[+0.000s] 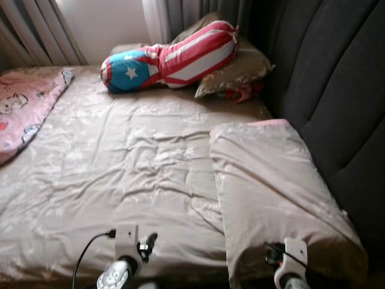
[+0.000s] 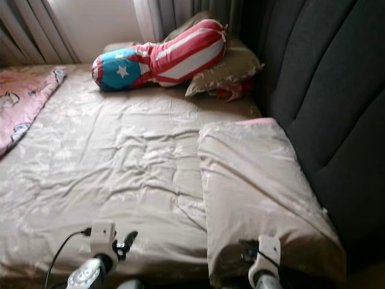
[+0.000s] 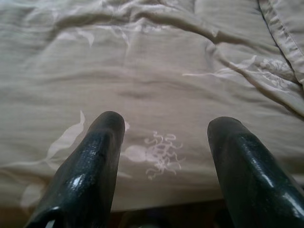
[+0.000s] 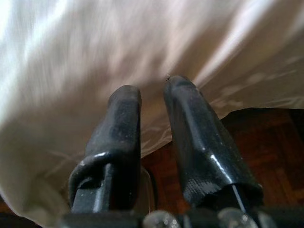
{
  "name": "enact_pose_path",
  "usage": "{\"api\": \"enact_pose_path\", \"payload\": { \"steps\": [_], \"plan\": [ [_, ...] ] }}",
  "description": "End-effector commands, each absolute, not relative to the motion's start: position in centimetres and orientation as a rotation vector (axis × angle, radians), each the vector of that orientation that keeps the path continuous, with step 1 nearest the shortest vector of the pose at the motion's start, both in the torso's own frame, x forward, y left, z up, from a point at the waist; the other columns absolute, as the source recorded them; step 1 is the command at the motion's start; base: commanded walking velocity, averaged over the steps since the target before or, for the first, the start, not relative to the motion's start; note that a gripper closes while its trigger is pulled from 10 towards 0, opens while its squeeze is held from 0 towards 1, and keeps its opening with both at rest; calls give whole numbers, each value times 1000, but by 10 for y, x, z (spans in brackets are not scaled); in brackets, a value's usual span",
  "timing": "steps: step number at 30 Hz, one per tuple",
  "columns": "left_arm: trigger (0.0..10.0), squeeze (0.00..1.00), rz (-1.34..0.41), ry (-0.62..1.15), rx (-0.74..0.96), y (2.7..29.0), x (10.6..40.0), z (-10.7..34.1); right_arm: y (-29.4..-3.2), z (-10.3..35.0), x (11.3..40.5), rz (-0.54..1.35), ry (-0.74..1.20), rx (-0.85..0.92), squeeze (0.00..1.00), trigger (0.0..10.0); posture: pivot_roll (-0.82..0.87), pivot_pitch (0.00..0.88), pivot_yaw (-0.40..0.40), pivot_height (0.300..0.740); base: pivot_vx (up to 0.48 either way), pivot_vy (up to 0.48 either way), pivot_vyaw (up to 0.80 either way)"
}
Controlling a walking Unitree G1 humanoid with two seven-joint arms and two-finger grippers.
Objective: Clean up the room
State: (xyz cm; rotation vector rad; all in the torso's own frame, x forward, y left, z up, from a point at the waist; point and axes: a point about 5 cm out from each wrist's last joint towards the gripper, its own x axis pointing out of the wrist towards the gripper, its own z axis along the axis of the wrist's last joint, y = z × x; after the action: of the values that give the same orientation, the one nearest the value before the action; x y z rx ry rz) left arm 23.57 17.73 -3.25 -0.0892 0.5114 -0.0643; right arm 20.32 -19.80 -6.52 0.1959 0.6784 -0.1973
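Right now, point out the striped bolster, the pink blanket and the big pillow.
striped bolster [image 1: 180, 55]: left eye view, red-and-white middle.
pink blanket [image 1: 24, 105]: left eye view, printed top.
big pillow [image 1: 271, 186]: left eye view, centre of its top.

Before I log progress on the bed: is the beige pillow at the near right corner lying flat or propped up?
Lying flat: the beige pillow rests on the bedsheet, beside the dark headboard.

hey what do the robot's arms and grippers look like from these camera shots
Each gripper has two long, rounded, glossy black fingers: left gripper, right gripper. From the head, the left wrist carries a white boxy block with a black cable plugged in, above a silver round joint. The right wrist is white and silver with black fittings.
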Motion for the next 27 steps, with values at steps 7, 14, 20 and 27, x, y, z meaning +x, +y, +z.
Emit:
{"api": "enact_pose_path", "payload": {
  "steps": [7,14,20,27],
  "plan": [
    [10000,0,-87,594,8,187,232,-43,-193,-74,192,-140,767,161,0,10000,-97,0,8,740,0,0,0],
    [10000,0,-30,771,25,192,208,-66,-195,-81,182,-196,831,189,0,10000,-79,0,-11,740,0,0,0],
    [10000,0,-11,827,57,189,198,-73,-188,-81,184,-142,841,157,1000,10000,-73,0,-23,740,0,0,0],
    [10000,0,-15,838,77,186,196,-75,-195,-85,175,-118,893,119,1000,10000,-78,0,-23,740,0,0,0]
  ]
}}
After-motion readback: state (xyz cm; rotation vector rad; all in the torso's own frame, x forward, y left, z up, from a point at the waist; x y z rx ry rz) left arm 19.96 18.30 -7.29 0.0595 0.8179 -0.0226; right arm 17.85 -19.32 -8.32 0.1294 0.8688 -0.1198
